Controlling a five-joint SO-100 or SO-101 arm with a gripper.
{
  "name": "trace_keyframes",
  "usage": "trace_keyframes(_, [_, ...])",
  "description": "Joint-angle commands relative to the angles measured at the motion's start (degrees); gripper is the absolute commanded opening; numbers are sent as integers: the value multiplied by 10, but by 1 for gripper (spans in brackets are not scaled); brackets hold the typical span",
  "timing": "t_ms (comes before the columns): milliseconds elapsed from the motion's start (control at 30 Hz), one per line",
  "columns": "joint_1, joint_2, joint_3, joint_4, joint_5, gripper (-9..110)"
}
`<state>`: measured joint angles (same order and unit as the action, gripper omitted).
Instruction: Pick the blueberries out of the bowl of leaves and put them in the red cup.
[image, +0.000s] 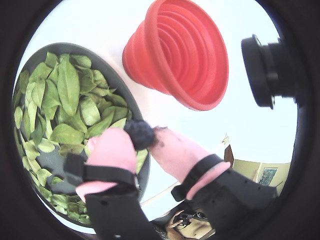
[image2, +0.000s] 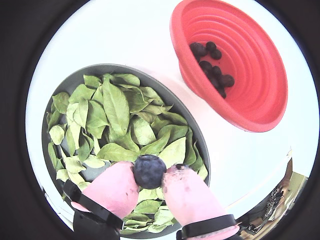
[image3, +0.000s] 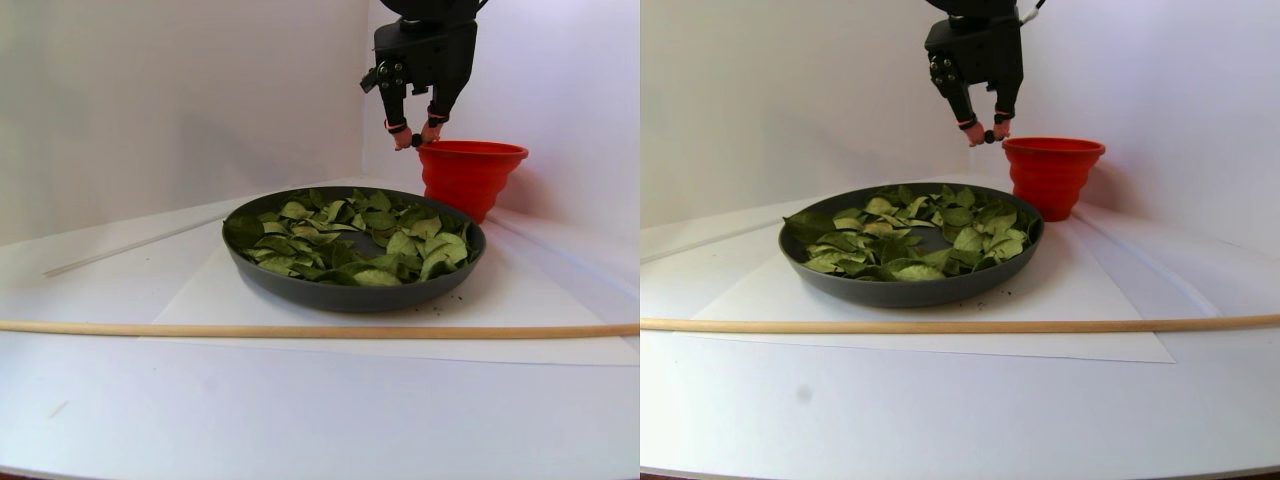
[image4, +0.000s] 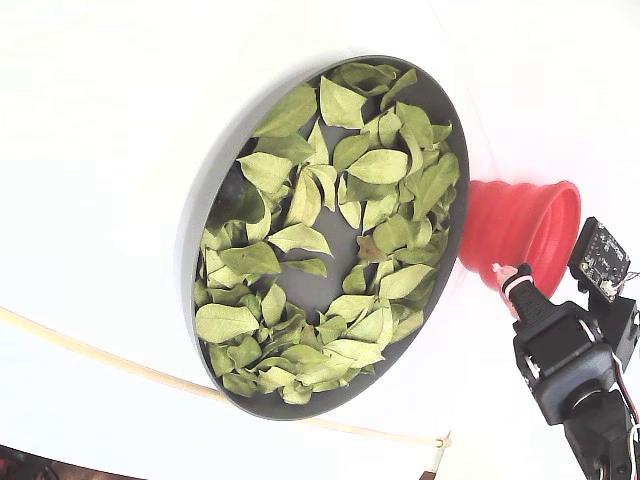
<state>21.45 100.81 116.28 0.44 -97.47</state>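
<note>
1. Held berry. One of the blueberries (image2: 149, 171), a large dark one, sits pinched between my two pink fingertips (image2: 116, 187). In both wrist views it bridges the pads, so my gripper (image: 141, 136) is closed on it and nothing else.

2. Berries already delivered. A cluster of dark berries (image2: 212, 67) lies inside the red cup (image2: 235, 60), against its lower wall in a wrist view. I judge the task well along, with this berry still to be dropped.

3. The cup. In the stereo pair view the red cup (image3: 470, 172) stands just behind and right of the bowl (image3: 352, 288), close to its far rim, so that the carry is short.

4. The bowl. The leaves (image4: 330, 260) cover most of the dark dish (image4: 190, 250); a bare grey patch shows near its centre in the fixed view. No berry is visible among them there.

5. Arm pose. My gripper (image3: 414, 138) is tilted well off straight down, lifted clear of the leaves, at about rim height, just left of the cup's rim in the stereo pair view. That height should let the berry clear the lip.

6. Next move, as judged. I need a small shift right over the cup's mouth before parting the fingers.
</note>
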Motion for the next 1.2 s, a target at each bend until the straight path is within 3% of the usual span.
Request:
trace_keyframes(0, [21,81,-52,2,4,8])
trace_keyframes(1167, [93,-19,-174,-28,6,9])
